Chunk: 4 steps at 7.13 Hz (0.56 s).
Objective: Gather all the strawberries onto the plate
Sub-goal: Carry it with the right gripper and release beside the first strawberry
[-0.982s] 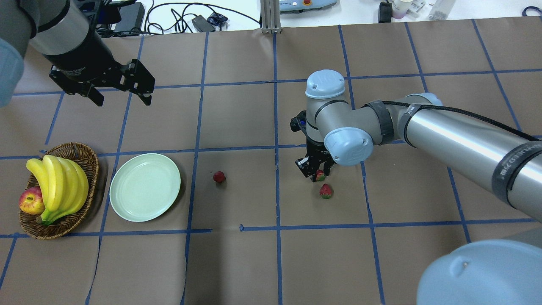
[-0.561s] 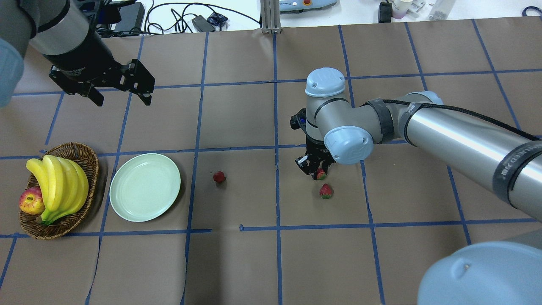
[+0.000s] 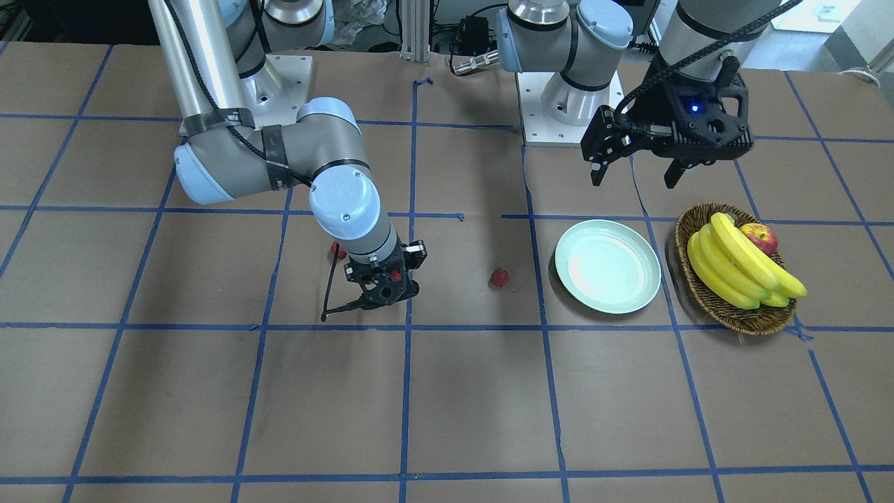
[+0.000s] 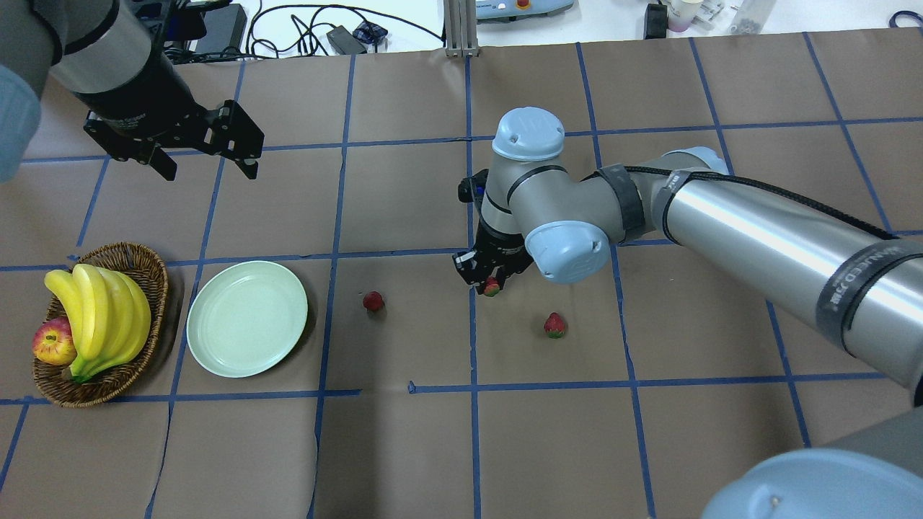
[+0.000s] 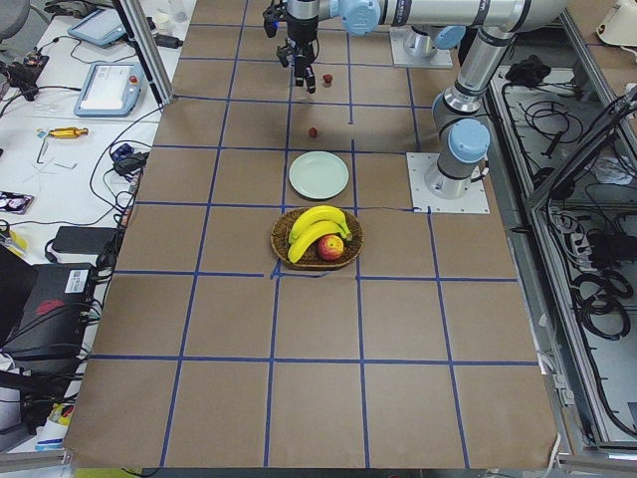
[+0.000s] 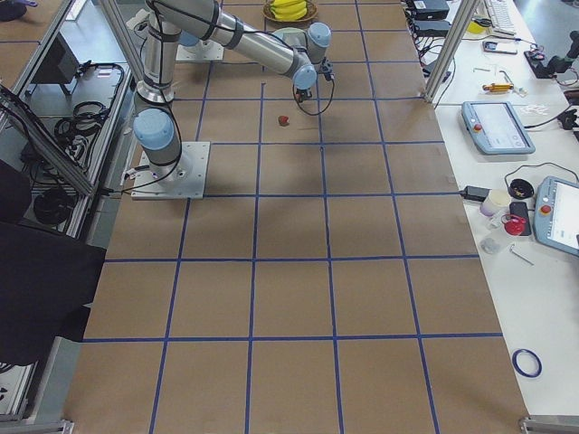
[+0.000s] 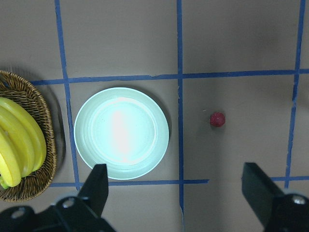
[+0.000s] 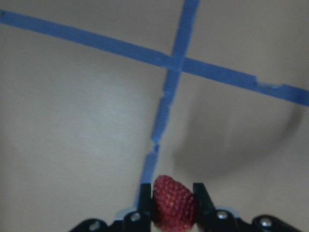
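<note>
At upper left the left gripper (image 4: 210, 171) hangs with jaws spread wide, holding nothing. The plate (image 4: 247, 318) lies at lower left, a loose strawberry (image 4: 373, 301) to its right. At centre the right gripper (image 4: 491, 283) pinches a second strawberry (image 8: 174, 202). A third strawberry (image 4: 554, 325) lies lower right.

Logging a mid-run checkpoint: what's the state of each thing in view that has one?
right tool: shut on a strawberry
held strawberry: clamped in the right tool, clear of the table
left tool: open, empty, in the air
plate: empty
middle strawberry: loose on the table
far strawberry: loose on the table
basket: holds bananas and an apple
</note>
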Available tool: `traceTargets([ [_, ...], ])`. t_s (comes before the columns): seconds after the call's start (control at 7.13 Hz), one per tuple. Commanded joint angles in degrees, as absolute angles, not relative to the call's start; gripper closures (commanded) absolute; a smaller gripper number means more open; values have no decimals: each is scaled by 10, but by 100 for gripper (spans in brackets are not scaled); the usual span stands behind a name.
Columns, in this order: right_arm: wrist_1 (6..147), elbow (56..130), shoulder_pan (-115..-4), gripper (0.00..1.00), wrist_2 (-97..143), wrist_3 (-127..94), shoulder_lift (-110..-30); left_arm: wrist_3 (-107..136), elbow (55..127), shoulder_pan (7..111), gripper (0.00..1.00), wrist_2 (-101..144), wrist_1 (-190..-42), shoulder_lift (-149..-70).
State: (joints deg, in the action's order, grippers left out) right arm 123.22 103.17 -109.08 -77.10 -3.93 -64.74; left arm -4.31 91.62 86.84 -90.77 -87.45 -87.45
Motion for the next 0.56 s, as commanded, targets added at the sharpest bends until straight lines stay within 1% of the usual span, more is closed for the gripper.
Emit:
traceTargets([
  [0.0, 1298, 1005, -1149, 100, -744, -141, -608, -42, 917, 868, 0, -907, -875, -875],
  [0.14, 1296, 988, -1162, 100, -744, -162, -601, -42, 917, 868, 0, -907, -875, -875],
  [0.28, 1296, 988, -1165, 61, -743, -164, -599, -42, 917, 868, 0, -907, -875, -875],
  [0.42, 1296, 989, -1165, 1, -744, -177, -599, -43, 916, 868, 0, -907, -875, -875],
])
